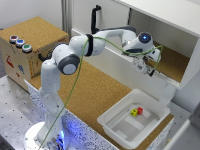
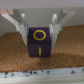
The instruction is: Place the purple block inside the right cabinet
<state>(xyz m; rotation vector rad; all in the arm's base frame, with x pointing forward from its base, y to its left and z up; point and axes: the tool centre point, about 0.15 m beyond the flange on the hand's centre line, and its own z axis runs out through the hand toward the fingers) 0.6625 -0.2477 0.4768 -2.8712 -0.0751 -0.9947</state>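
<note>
Purple block (image 2: 39,43): nearest my wrist camera, a dark purple cube with a yellow ring on its upper face and a short yellow bar on the face toward the lens. It is held between my fingers, above the cork, upright and square to the view.
My pincer (image 2: 39,31): partly open, no wider than the block needs. One white finger (image 2: 20,24) stands at each side of the cube, close against its upper edges. The pads are holding it.
Floor under the block (image 2: 60,62): brown cork, speckled, running out to a pale edge close to the camera.
Right cabinet (image 1: 172,62): the open white-walled compartment with the cork floor, at the exterior view's right. My hand (image 1: 150,65) reaches into its opening, and the block hangs in my grip at the opening, off that floor.
My arm (image 1: 67,60): white, bent at the elbow and stretched across the cork bench from its base at the exterior view's left.
White tray (image 1: 112,122): on the bench in front, well apart from the cabinet.
Yellow cube (image 1: 133,112): in the tray.
Red cube (image 1: 140,110): in the tray, touching or just beside the yellow one.
Cork box (image 1: 37,35): at the exterior view's left, with coloured buttons on its front face.
</note>
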